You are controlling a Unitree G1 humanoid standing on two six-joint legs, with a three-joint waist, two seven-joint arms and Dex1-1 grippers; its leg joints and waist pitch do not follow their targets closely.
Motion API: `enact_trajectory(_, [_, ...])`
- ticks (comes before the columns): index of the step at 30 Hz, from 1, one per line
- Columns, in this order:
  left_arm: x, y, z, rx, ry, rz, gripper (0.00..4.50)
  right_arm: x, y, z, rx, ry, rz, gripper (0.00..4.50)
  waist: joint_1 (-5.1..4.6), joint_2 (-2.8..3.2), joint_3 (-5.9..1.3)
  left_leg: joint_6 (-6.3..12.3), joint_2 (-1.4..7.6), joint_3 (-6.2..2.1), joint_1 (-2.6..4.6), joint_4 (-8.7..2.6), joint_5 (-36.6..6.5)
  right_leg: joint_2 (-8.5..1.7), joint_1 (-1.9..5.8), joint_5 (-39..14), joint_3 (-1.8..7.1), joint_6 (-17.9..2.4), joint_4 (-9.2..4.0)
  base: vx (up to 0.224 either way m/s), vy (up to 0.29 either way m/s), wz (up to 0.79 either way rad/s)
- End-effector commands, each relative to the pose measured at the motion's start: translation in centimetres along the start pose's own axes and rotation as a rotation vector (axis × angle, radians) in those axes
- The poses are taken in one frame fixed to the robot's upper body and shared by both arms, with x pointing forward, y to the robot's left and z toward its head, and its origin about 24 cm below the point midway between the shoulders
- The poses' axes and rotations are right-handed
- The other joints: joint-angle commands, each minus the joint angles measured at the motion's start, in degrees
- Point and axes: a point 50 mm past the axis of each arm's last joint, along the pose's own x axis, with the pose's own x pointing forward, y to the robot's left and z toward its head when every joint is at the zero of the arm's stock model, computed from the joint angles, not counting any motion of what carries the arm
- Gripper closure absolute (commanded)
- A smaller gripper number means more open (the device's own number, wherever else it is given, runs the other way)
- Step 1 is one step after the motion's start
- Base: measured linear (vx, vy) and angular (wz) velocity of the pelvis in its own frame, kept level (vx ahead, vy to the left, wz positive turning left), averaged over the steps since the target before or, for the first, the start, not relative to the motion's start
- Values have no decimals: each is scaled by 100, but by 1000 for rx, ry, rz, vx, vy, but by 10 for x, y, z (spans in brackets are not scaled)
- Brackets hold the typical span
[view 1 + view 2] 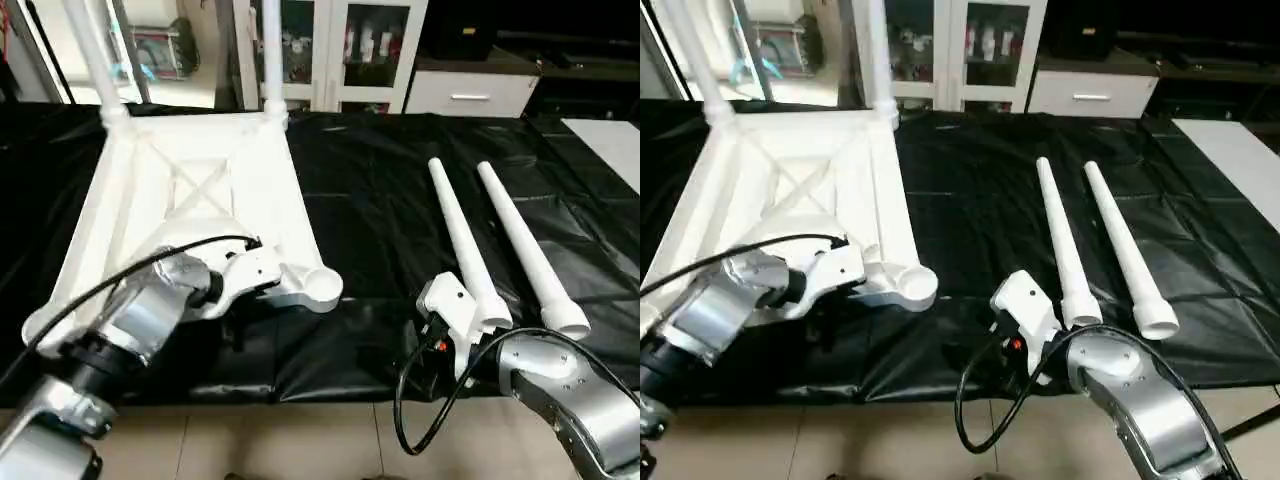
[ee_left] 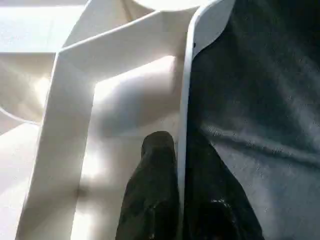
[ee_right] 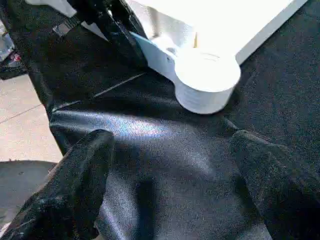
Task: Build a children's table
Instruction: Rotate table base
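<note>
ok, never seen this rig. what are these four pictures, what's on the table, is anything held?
It's a two-armed humanoid robot. The two wide pictures come from its head cameras, looking down past its forearms. The other two come from wrist cameras, looking along each tool's fingers. On the black sheet lies an upside-down white tabletop with two legs already standing in its far corners, and two loose legs beside it. The left tool pinches the tabletop's near rim, one finger on each side. The right tool hangs open and empty above the sheet.

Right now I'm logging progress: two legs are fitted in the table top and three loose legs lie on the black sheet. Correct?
Not quite: two loose legs lie on the black sheet, not three, as the left eye view shows. Two legs do stand in the table top.
</note>
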Motion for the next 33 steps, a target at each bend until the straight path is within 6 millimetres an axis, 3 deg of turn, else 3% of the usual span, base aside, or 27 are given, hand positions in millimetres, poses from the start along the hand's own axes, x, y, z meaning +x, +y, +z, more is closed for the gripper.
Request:
enact_trajectory(1, [7, -2, -9, -116, 35, 78, 444, 0, -3, 2, -20, -2, -21, 43, 43, 3, -326, -74, 315, -155, 71, -477, -2066, -331, 187, -2211, 257, -1028, -458, 0, 0, 0])
enact_trajectory(4, [8, -1, -9, -140, 47, 112, 449, 1, -4, 2, -19, -3, -23, 43, 46, -30, -321, -37, 298, -166, 33, -479, -2021, -340, 214, -2393, 248, -926, -473, 0, 0, 0])
enact_trajectory(8, [9, -5, -1, -103, 0, 93, 449, 1, -3, 2, -19, -3, -20, 43, 38, -54, -312, 8, 288, -177, 33, -470, -2032, -350, 193, -2831, 233, -723, -530, 0, 0, 0])
enact_trajectory(11, [11, -9, 8, -4, -70, 64, 449, 2, -3, 2, -20, -3, -17, 43, 46, -48, -316, 25, 299, -174, 51, -473, -2057, -339, 161, -2776, 240, -702, -539, 0, 0, 0])
enact_trajectory(15, [11, -9, 6, 64, -53, 63, 449, 3, -5, 4, -24, -6, -18, 43, 66, -31, -318, 29, 295, -166, 63, -476, -2100, -332, 145, -2729, 244, -705, -530, 0, 0, 0])
enact_trajectory(21, [7, -2, -8, 122, 19, 88, 449, 3, -5, 4, -26, -6, -22, 43, 78, -16, -310, -42, 295, -183, 52, -494, -2193, -339, 147, -2922, 234, -600, -541, 0, 0, 0])
enact_trajectory(29, [-11, 9, -37, 109, 64, 79, 449, 0, -6, 4, -24, -6, -34, 43, -7, 25, -278, -145, 257, -254, 66, -488, -2693, -360, 108, -3809, 160, -267, -659, 0, 0, 0])
enact_trajectory(33, [-18, 10, -39, 122, 49, 44, 449, 1, -6, 4, -23, -8, -35, 43, -36, 41, -283, -194, 273, -285, 73, -516, -2858, -358, 116, -3693, 138, -303, -652, 0, 0, 0])
